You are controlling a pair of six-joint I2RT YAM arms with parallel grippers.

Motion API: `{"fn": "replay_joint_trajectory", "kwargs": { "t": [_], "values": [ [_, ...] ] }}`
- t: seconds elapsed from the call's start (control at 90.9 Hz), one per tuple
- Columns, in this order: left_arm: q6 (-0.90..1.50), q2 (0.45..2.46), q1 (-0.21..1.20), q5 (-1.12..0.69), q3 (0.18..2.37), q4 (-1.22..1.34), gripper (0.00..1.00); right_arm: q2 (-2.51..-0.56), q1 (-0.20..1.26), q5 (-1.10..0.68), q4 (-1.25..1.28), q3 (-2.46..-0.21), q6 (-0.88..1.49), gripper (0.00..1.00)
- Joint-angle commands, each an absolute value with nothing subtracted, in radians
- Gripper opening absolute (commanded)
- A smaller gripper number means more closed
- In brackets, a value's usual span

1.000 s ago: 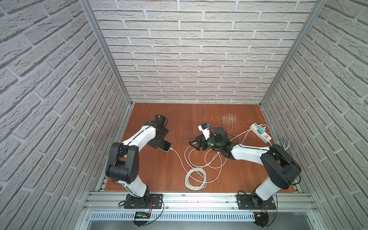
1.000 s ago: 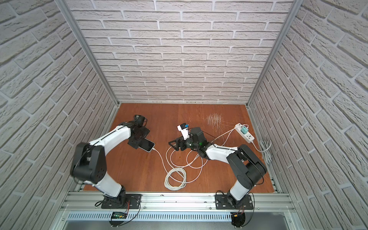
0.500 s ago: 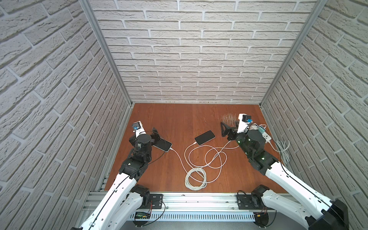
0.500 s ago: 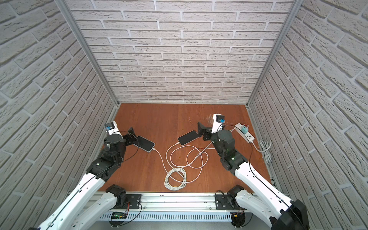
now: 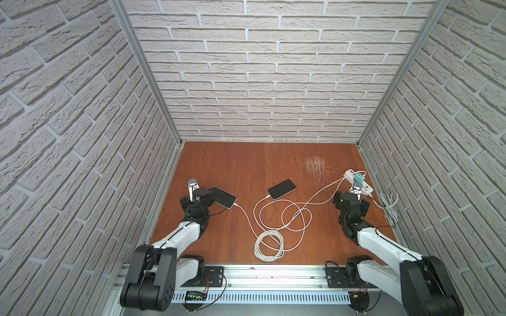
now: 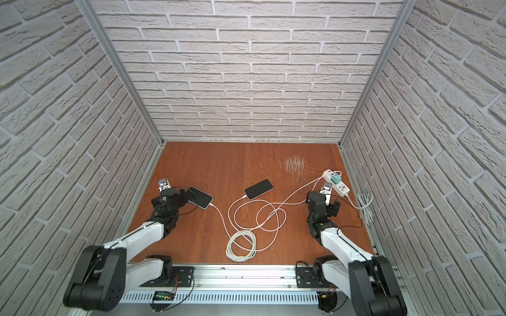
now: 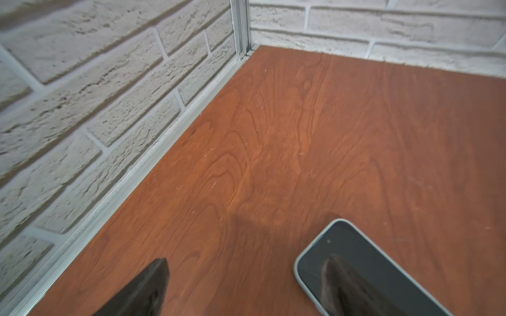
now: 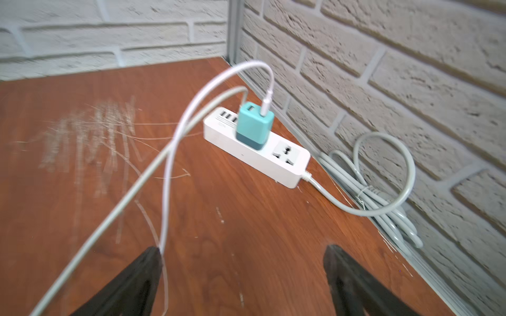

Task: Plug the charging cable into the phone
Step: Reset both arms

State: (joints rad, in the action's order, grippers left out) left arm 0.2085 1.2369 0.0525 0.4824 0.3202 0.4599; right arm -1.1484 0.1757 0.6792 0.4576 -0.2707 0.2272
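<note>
white brick walls [image 5: 273, 82], scratched reddish wood tabletop [image 5: 232, 164], left pincer [image 7: 247, 258] apart, right pincer [image 8: 243, 247] apart

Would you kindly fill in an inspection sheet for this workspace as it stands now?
Surface: wooden table, scratched patch near the power strip.
Job's things: left phone and middle phone lie screen up, each with a cable end at its port.
Clutter: nothing seen.
Grippers: left gripper open, one finger over the left phone; right gripper open, holding nothing.
Cables: white cable from the charger, grey cable from the power strip; a coil near the front edge; power cord bundled by the wall.
Surroundings: brick walls on three sides.
</note>
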Motion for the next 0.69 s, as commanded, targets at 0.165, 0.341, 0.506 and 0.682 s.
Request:
{"fn": "replay_joint_trajectory", "kwargs": {
  "t": [0.165, 0.341, 0.506, 0.682],
  "values": [
    [0.076, 1.446, -0.044, 0.248, 0.289, 0.996, 0.93, -1.410, 0.101, 0.456, 0.885, -0.310, 0.135, 0.91],
    [0.068, 1.549, -0.070, 0.134, 0.379, 0.897, 0.98, -1.534, 0.093, 0.272, 0.880, -0.388, 0.068, 0.81],
    [0.063, 1.549, -0.066, 0.127, 0.385, 0.884, 0.98, -1.541, 0.073, 0.258, 0.869, -0.396, 0.081, 0.89],
    [0.073, 1.549, -0.081, 0.100, 0.388, 0.878, 0.98, -1.534, 0.072, 0.256, 0.871, -0.391, 0.082, 0.99]
  ]
}}
